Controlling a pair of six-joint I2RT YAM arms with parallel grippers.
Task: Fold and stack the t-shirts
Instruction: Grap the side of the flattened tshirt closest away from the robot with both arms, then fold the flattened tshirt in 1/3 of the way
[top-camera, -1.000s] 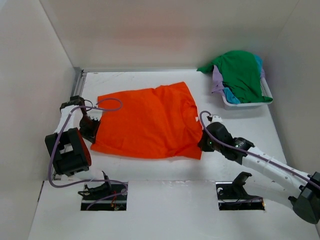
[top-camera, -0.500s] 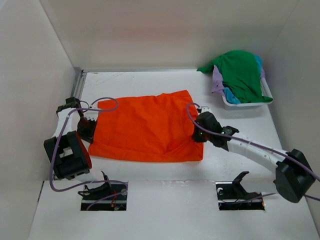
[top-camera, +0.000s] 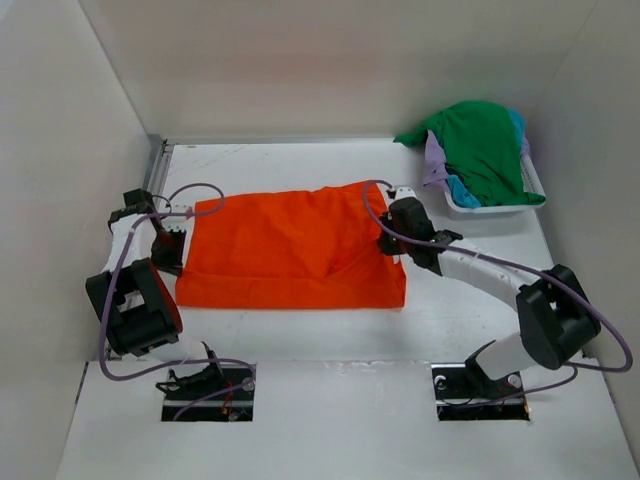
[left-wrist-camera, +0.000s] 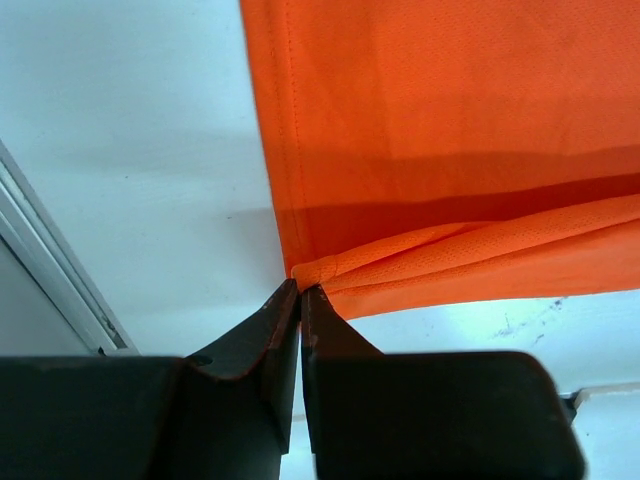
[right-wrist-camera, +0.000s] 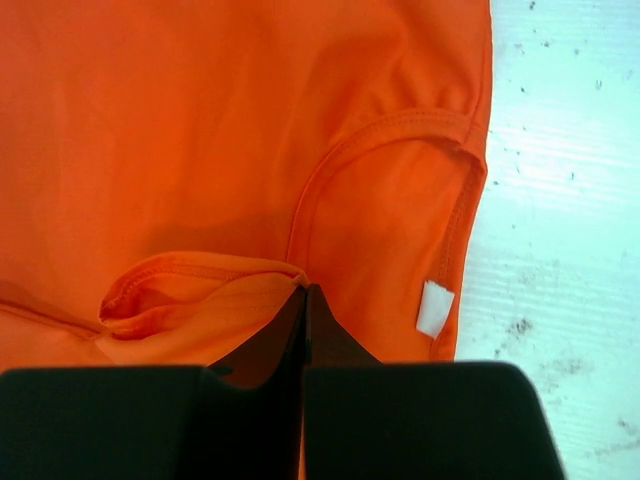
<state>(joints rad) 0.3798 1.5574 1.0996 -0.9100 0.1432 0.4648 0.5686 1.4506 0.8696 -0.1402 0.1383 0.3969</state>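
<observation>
Over on the left of the table (top-camera: 290, 160), the left gripper (top-camera: 168, 246) is pinched tight on the left edge of the orange t-shirt (top-camera: 290, 250), which lies folded flat mid-table. At its right edge the right gripper (top-camera: 392, 240) is clamped on a fold of the cloth. Far right, the basket (top-camera: 470, 209) holds the green t-shirt (top-camera: 482, 145) on top, w/ the lavender t-shirt (top-camera: 431, 155) & teal t-shirt (top-camera: 459, 190) peeking out beneath.

orange t-shirt (top-camera: 280, 250) | green t-shirt (top-camera: 482, 148) | white basket (top-camera: 472, 210) | white table (top-camera: 300, 162)
</observation>
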